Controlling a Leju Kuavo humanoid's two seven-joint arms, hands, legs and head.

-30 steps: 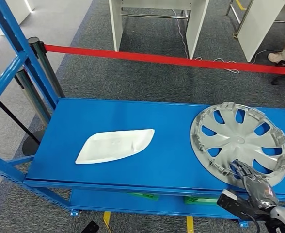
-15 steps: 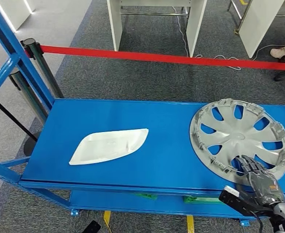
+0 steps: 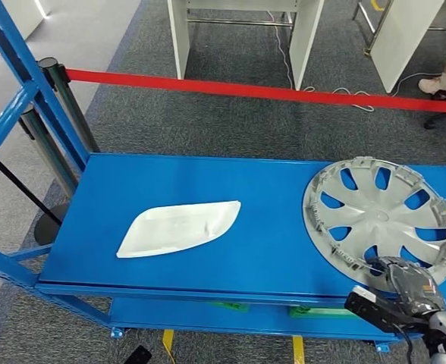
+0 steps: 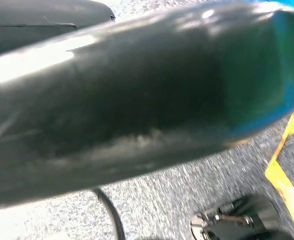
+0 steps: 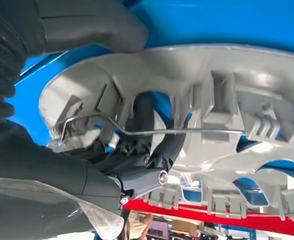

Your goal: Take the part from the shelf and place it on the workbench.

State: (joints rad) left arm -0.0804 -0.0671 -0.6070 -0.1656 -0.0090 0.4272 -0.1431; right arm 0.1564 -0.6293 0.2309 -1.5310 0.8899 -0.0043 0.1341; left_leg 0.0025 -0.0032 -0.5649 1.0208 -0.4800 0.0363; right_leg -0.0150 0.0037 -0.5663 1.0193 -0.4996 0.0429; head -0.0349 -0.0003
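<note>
One hand: right hand grips hubcap rim | hubcap shifted right

No text, label, brand, number or sign can be read on anything here.

— Hubcap: near rim covered by right hand; far side cropped in wrist view.
— Fingers partly hidden behind spokes. Left wrist view blurred throughout.
</note>
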